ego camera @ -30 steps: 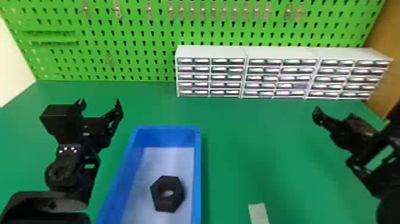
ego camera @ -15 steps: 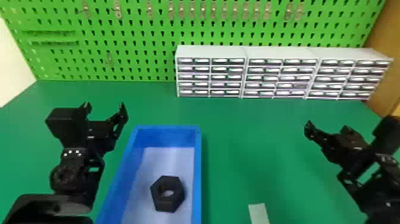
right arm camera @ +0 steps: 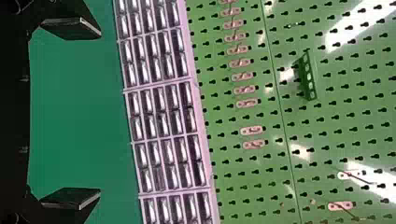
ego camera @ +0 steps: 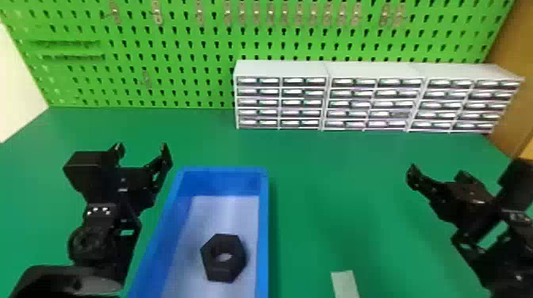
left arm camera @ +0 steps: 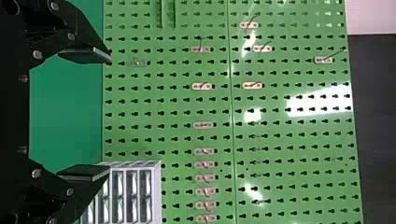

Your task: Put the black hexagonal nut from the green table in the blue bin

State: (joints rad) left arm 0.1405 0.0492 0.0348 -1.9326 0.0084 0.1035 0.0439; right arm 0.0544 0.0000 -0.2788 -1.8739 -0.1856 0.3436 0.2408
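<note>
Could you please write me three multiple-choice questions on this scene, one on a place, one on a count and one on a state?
1. Where is the black hexagonal nut?
A) On the bare table
B) Inside the blue bin
C) Against the pegboard

2. How many white drawer cabinets stand at the back?
A) One
B) Two
C) Three

3. How is the left hand?
A) Open and empty
B) Shut, with its fingers touching
C) Closed on a nut

Answers:
1 B: the nut lies on the bin's floor, within its walls.
2 C: the head view shows three side by side.
3 A: its fingers stand apart with nothing held between them.
</note>
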